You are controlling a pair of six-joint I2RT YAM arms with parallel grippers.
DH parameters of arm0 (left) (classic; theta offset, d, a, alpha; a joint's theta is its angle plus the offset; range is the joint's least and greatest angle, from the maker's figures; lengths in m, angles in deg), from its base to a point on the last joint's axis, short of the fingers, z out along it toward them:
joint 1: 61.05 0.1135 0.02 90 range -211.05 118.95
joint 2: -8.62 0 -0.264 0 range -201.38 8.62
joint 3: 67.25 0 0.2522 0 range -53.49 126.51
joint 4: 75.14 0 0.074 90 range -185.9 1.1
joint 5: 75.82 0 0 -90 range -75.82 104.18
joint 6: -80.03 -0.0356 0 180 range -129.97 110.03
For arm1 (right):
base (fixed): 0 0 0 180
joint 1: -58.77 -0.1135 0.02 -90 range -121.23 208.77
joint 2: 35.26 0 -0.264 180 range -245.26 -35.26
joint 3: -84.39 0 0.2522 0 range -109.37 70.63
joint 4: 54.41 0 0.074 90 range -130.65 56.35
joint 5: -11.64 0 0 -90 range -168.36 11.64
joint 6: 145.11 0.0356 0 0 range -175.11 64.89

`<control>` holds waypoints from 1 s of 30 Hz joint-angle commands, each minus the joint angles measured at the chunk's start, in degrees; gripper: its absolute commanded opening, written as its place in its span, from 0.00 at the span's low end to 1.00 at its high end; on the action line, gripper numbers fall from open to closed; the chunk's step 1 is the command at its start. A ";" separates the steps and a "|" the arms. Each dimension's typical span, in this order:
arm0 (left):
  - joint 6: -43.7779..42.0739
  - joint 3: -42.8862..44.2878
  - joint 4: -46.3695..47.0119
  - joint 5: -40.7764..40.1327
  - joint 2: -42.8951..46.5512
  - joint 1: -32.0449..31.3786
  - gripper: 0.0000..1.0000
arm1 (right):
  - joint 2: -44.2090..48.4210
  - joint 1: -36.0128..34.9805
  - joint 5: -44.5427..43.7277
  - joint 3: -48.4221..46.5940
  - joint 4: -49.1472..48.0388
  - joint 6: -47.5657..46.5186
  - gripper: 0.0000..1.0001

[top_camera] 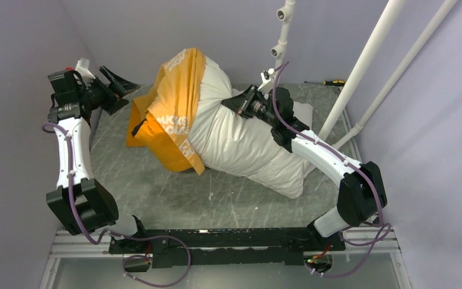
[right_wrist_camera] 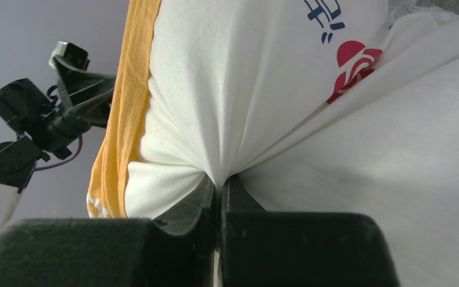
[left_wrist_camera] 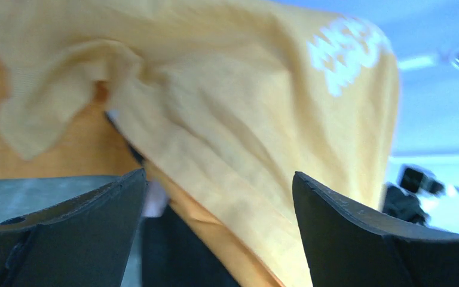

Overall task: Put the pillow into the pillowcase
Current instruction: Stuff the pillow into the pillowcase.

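Plump white pillow (top_camera: 240, 141) with red logo, lying slantwise on the surface (top_camera: 168, 192), far end lifted, rumpled orange-yellow pillowcase (top_camera: 174, 114) with white lettering drawn over that raised end

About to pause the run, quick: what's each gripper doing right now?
Left gripper: open, holding nothing; the pillowcase hangs just ahead of it.
Right gripper: shut on a pinch of the pillow.

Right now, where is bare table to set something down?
Bare grey table lies between the plump white pillow and the black base rail, plus a strip beside the left arm. Centre crowded by orange-yellow fabric pillowcase.
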 commanded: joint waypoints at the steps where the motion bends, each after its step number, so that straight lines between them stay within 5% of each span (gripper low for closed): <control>1: 3.84 0.74 -0.51 12.54 3.24 -4.50 0.96 | 4.25 2.27 -0.90 -1.08 -4.83 -0.45 0.00; 8: 2.55 -2.03 -3.52 10.50 3.71 -11.76 0.85 | 4.46 2.29 -1.00 -1.83 -4.57 -0.33 0.00; 9: 2.72 -2.32 -2.98 11.04 3.61 -12.38 0.74 | 4.49 2.33 -1.18 -1.92 -4.37 -0.41 0.00; 13: 1.21 0.29 -5.91 6.15 5.65 -13.53 0.01 | 4.66 2.25 -1.48 -2.40 -3.63 -0.83 0.00; 21: -2.38 7.55 -17.05 -14.58 17.31 -13.63 0.00 | 4.24 2.39 -2.94 -0.85 -6.37 2.19 0.00; 30: -5.51 3.47 -26.64 -23.35 29.06 -13.63 0.00 | 2.77 3.17 -3.51 -0.96 -11.21 6.93 0.00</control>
